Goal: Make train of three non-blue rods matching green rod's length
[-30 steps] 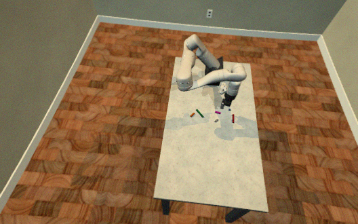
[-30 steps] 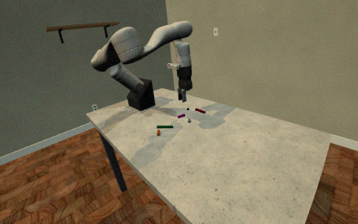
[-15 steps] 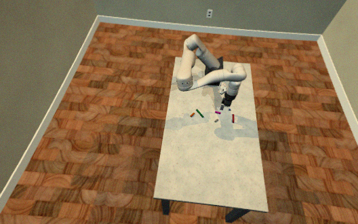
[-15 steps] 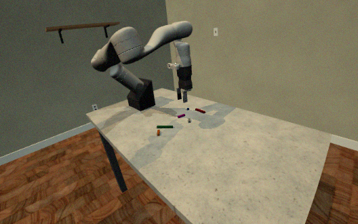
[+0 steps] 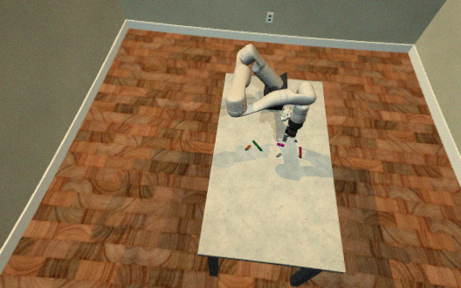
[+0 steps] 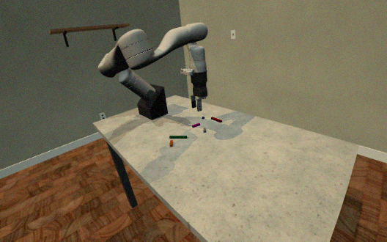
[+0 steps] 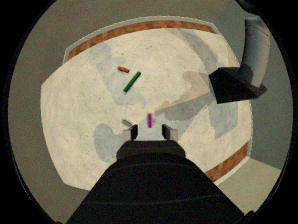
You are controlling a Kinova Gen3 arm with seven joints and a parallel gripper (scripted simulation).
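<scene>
Your claw (image 5: 285, 139) (image 6: 196, 104) (image 7: 149, 129) stands wide open with nothing between its fingers, raised over the worktop (image 5: 271, 209) (image 6: 278, 165) (image 7: 65, 115) and pointing down, the arm (image 5: 279, 98) (image 6: 172, 41) arched out from its base. Just beyond the fingertips, the magenta strip (image 5: 280, 144) (image 6: 196, 125) (image 7: 149, 120) lies flat; from its length against the green rod (image 5: 258, 146) (image 6: 178, 137) (image 7: 132, 82), you can take it as two magenta rods end to end, though any seam is too small to judge. The grey rod (image 5: 278, 155) (image 6: 204, 130) (image 7: 127, 122) lies on its near side, the blue rod (image 5: 295, 140) (image 6: 203, 117) and red rod (image 5: 300, 152) (image 6: 216, 119) to its right. Farther left come the green rod and, beside it, the orange rod (image 5: 248, 147) (image 6: 171, 143) (image 7: 123, 69), apart from the strip. Two magentas plus orange would match green, so your step is likely fetching orange: move left, turn the fingers across it, then set it in line at the strip's left end, clear of blue.
</scene>
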